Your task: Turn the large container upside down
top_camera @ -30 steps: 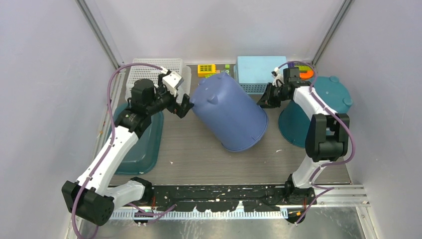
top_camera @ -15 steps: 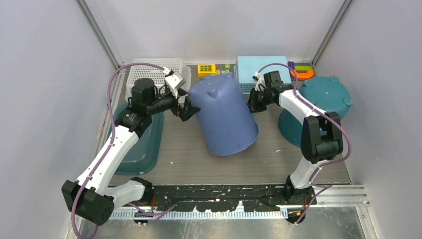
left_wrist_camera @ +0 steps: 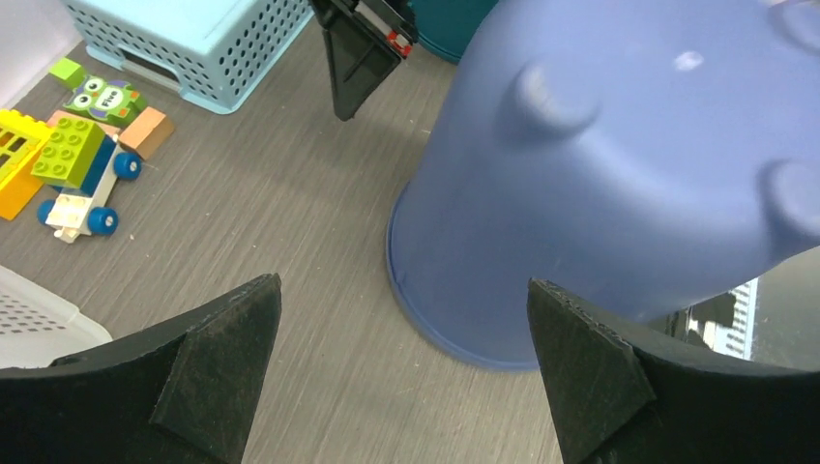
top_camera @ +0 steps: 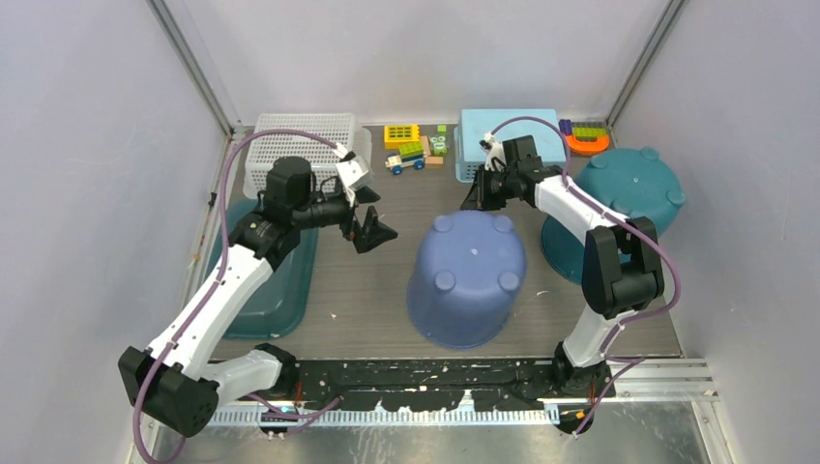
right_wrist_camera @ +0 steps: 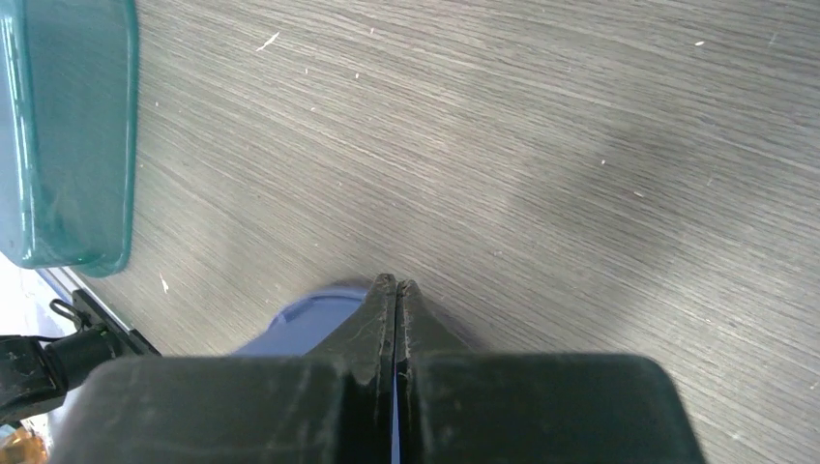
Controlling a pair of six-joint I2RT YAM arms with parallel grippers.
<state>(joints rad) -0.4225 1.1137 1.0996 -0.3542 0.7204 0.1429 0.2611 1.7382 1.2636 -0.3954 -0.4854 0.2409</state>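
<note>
The large container [top_camera: 467, 278] stands rim-down on bare table [top_camera: 367, 290].

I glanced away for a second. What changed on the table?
The blue container tipped from tilted to standing upside down, rim on the table, nearer the front. The left gripper, open, no longer touches it. The right gripper, shut, shifted left at its far side. Teal tub and tray stayed put.

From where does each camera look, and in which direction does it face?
Top external: above and behind the robot, looking down; both arms show.
Left wrist: on the left arm, facing the overturned blue container between its open fingers.
Right wrist: on the right arm, facing the tabletop past its shut fingers.
Shared: the blue container appears in all three.
</note>
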